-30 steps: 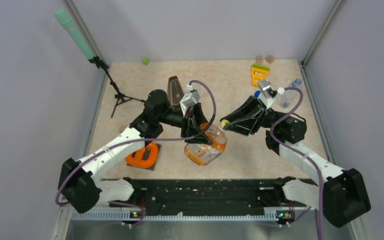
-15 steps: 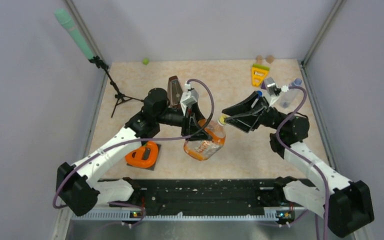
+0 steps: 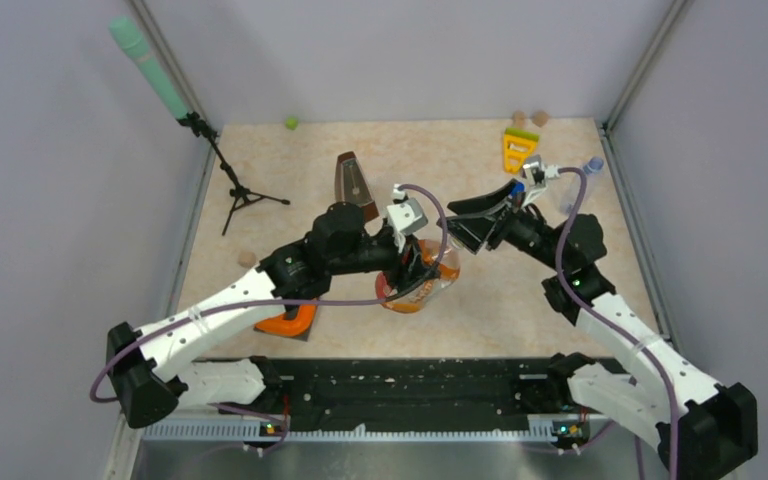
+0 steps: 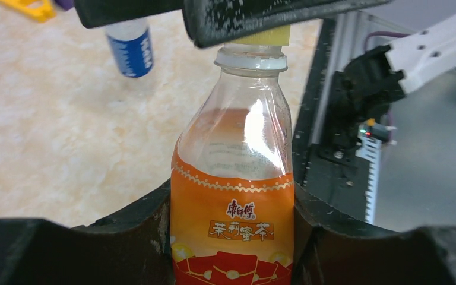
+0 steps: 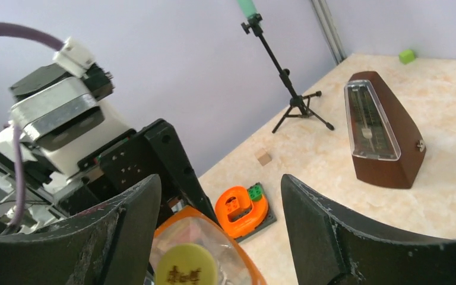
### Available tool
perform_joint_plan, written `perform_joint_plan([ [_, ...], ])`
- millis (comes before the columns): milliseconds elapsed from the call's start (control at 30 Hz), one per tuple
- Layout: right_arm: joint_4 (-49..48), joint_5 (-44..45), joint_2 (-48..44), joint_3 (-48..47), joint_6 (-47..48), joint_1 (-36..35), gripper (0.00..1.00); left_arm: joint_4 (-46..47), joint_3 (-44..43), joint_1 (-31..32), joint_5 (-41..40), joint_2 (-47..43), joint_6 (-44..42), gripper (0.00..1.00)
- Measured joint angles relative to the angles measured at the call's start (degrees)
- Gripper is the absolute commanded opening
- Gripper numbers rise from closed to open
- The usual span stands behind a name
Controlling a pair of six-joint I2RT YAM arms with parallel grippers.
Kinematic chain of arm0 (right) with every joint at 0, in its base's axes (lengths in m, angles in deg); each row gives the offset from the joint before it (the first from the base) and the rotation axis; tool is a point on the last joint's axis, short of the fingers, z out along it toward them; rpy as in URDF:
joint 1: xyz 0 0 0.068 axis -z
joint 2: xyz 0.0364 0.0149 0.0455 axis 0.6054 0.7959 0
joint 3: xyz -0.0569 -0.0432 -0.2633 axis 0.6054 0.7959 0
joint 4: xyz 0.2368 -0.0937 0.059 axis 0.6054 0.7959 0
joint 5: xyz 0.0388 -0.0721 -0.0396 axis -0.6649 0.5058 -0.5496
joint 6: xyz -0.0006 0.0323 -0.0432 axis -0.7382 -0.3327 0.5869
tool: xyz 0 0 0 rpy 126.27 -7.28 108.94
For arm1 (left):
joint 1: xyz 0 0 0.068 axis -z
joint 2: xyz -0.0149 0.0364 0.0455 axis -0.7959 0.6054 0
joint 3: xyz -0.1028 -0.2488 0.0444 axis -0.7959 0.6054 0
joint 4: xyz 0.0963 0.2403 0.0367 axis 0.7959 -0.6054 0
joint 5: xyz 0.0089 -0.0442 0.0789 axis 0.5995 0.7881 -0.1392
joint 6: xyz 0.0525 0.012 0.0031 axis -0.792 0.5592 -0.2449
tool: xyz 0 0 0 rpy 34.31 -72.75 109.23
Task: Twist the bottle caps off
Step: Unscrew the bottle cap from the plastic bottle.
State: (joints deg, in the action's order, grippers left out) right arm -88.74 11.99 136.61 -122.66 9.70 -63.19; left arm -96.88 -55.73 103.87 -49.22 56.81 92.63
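Note:
My left gripper (image 4: 231,209) is shut on the squat orange-labelled bottle (image 4: 237,178), one finger on each side of its label, holding it off the table (image 3: 422,290). Its yellow cap (image 5: 187,268) sits on the neck. My right gripper (image 5: 219,190) is open above it; the cap lies between the fingers, nearer the left one, touching neither. In the left wrist view a right finger (image 4: 243,15) covers most of the cap (image 4: 270,37). A slim blue-labelled bottle (image 4: 132,50) stands behind. Another clear slim bottle (image 3: 572,190) stands at the far right.
A brown metronome (image 3: 353,180) stands behind the left arm. An orange toy on a grey plate (image 3: 288,318) lies near the left front. A microphone stand (image 3: 225,170) is at the far left, a yellow triangle (image 3: 518,148) at the back right, a small wooden block (image 3: 247,258) left.
My right gripper has opened off the yellow cap and now stands over it. The left arm has shifted the orange bottle only slightly and turned it.

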Motion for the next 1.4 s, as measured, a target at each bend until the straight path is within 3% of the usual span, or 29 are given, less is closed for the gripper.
perform_joint_plan([
  [200,3.48,2.34,1.16,-0.61,1.07,-1.31,0.73,-1.64,0.0,4.55,-17.86,0.31,-1.49,0.0],
  [400,4.96,2.25,2.45,-0.7,0.92,-1.33,0.71,-2.23,0.0,5.16,-27.17,0.59,-2.56,0.0],
  [633,7.26,1.77,4.26,-2.64,0.7,-1.33,0.64,-2.34,0.0,5.66,-31.04,0.55,-4.37,0.0],
  [967,7.65,2.19,6.27,-2.97,-1.25,-1.33,0.68,-2.8,0.0,6.32,-33.48,0.13,-5.77,0.0],
  [1333,9.68,5.25,3.98,-2.97,0.46,-1.66,0.53,-2.99,0.59,6.4,-34.8,-2.29,-5.97,0.0],
  [1400,8.87,4.61,4.0,-2.93,0.02,-1.66,0.59,-2.95,0.61,6.34,-34.95,-2.56,-5.97,0.0],
])
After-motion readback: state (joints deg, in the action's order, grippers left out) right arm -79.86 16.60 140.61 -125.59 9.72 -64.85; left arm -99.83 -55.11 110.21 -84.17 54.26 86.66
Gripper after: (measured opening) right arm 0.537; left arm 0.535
